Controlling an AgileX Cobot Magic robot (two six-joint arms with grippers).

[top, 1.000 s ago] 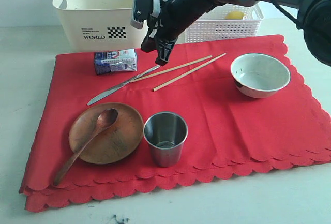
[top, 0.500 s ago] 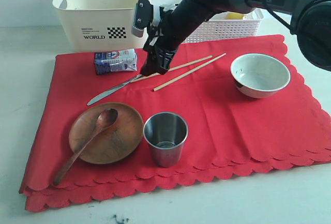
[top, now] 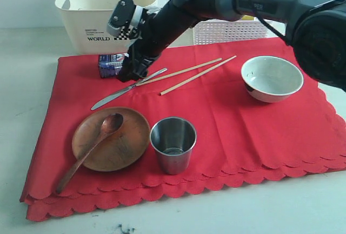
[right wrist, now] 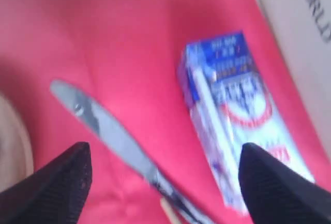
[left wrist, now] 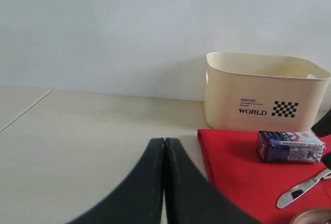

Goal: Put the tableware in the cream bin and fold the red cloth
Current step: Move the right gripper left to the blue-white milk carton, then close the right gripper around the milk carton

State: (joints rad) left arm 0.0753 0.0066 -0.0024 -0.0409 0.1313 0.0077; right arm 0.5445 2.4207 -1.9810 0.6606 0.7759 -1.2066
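Observation:
The red cloth lies spread flat. On it rest a silver knife, two chopsticks, a white bowl, a steel cup and a brown plate holding a wooden spoon. The cream bin stands behind the cloth. My right gripper reaches across, low over the knife's handle end beside the milk carton. It is open, its fingers straddling the knife in the right wrist view. My left gripper is shut and empty, off the cloth's left side.
A white lattice basket with a lemon stands at the back right, partly hidden by the right arm. The milk carton lies close to the right gripper's finger. Bare table lies left of the cloth.
My right gripper has moved left and down, from above the chopsticks to the knife beside the milk carton. The tableware has not moved.

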